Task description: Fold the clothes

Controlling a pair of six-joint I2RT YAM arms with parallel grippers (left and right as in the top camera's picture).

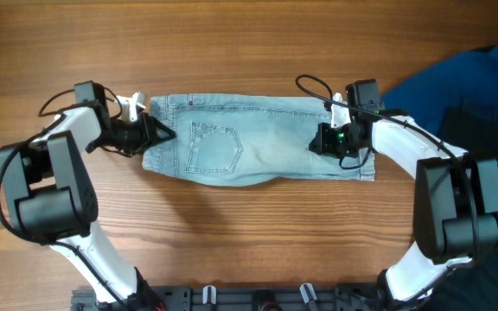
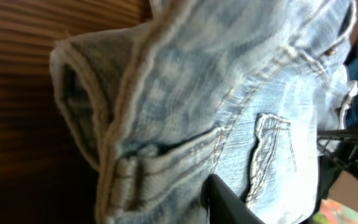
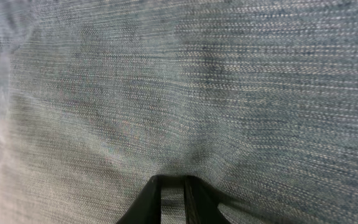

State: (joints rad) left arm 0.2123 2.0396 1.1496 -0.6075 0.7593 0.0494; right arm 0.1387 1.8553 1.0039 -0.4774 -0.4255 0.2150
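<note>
Denim shorts (image 1: 258,147) are laid out lengthwise on the wooden table (image 1: 232,233), stretched between the two sets of jaws. From overhead, the left gripper (image 1: 150,131) sits right at the waistband end and the right gripper (image 1: 328,140) is on top of the fabric just short of the leg hems. Only one back pocket (image 1: 214,149) shows, so I'd say they're already doubled leg over leg (first fold done, basically). A dark blue cloth (image 1: 465,78) lies well behind the right arm, out of play.

In the left wrist view, the waistband (image 2: 123,124) is bunched up right in front of the jaws and looks raised off the table. One dark finger (image 2: 225,199) pokes in under the denim. I honestly can't tell from this view whether the jaws are clamped on it.

In the right wrist view it's wall-to-wall denim. The two tips are nearly together with a narrow strip of cloth between them, and the weave puckers in toward them, so I read that as pinching the shorts.

What's left, I'd guess, is bringing one end over the other to halve the length, then flattening it.
</note>
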